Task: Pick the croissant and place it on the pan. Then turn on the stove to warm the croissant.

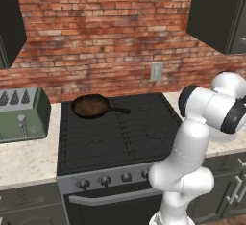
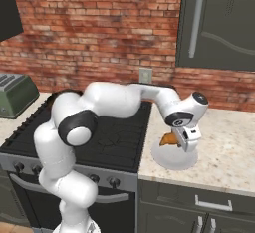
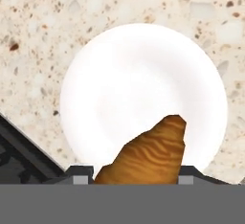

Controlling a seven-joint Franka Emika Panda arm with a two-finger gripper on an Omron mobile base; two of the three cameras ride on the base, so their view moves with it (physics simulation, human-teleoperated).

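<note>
My gripper (image 2: 182,142) is shut on the croissant (image 2: 168,140), an orange-golden pastry held a little above the white plate (image 2: 174,161) on the counter right of the stove (image 2: 117,145). In the hand view the croissant (image 3: 150,152) sticks up between my gripper's (image 3: 136,174) two finger tips, with the plate (image 3: 139,79) below it. The pan (image 1: 90,106), a dark skillet with a black handle pointing right, sits on the stove's (image 1: 120,132) back left burner, well to the left of the hand.
A green toaster (image 1: 21,114) stands on the counter left of the stove. Round knobs (image 1: 104,180) line the stove's grey front panel. A brick wall with an outlet (image 1: 156,71) runs behind, and dark cabinets (image 2: 219,23) hang above the speckled counter (image 2: 224,152).
</note>
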